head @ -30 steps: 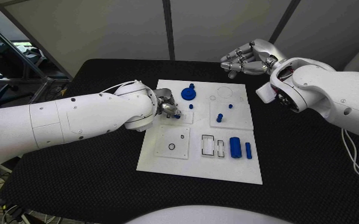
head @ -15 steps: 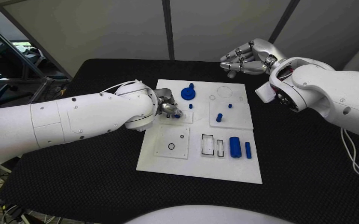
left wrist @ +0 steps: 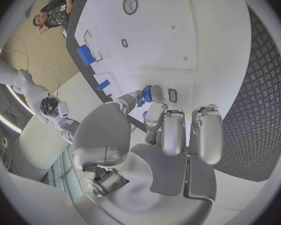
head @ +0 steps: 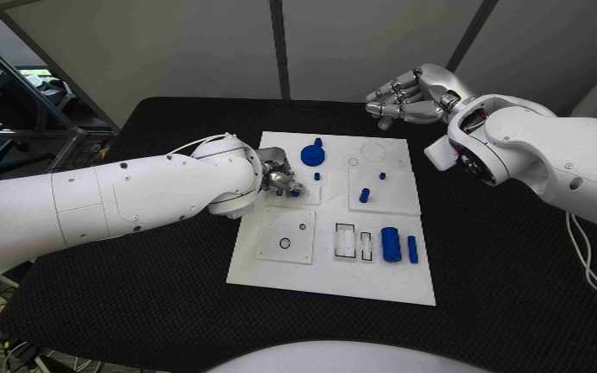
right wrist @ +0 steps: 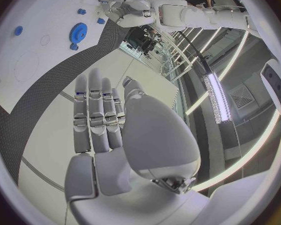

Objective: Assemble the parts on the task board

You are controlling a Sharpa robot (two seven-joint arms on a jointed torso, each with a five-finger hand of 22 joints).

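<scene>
Task board (head: 373, 274) lies mid-surface. My left hand (head: 279, 182) pinches a small blue part (left wrist: 146, 93) between its fingers above the board's left side. It should go down upright, slowly. My right hand (head: 407, 97) hovers beyond, fingers loosely apart, empty.

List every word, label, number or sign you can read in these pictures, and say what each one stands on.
None can be read.
The task board bears only outlines, black rings and rectangles, no lettering.
The blue parts, such as the gear, carry no marks.
The left hand and right hand show no legible label or brand.
</scene>
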